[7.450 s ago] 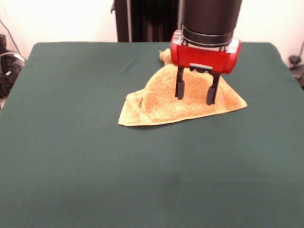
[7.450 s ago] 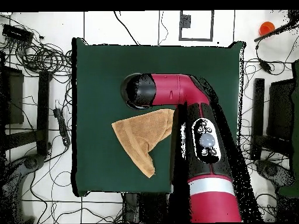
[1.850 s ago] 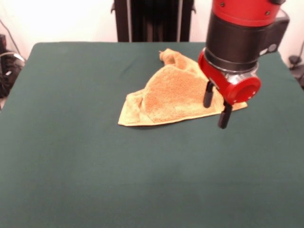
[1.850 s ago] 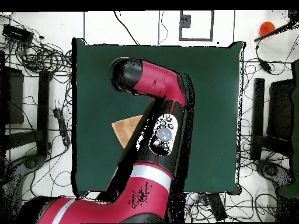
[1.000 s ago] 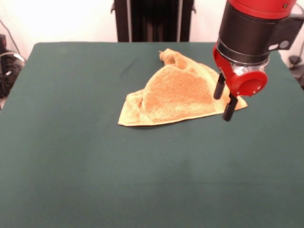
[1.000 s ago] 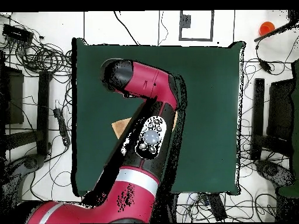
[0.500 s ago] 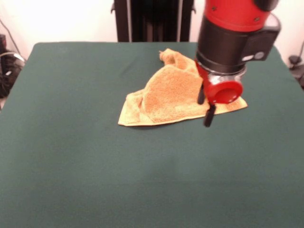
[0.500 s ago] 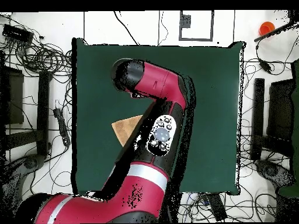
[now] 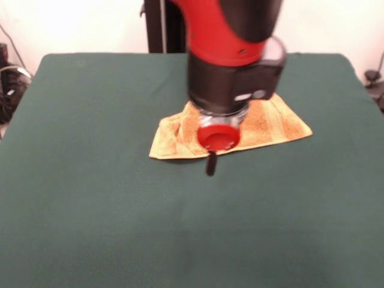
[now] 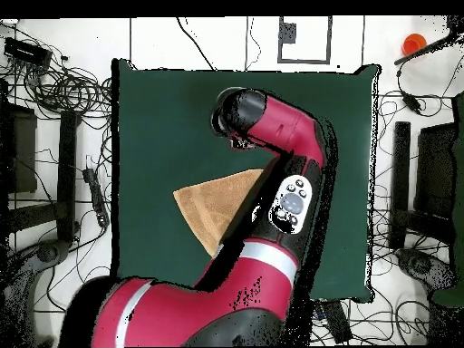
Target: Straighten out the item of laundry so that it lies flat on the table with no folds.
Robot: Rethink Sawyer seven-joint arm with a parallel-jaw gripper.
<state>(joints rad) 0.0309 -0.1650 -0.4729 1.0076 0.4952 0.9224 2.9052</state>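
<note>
no text I can read anywhere, no label or brand on my arm's red and black casing, a small pale patch on the wrist housing too blurred to make out, nothing printed on the towel or the green table

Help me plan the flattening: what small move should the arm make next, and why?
Probably lower the gripper onto the near edge of the folded golden terry-cloth towel, since it hangs just in front of that edge over the dark green table.
</note>
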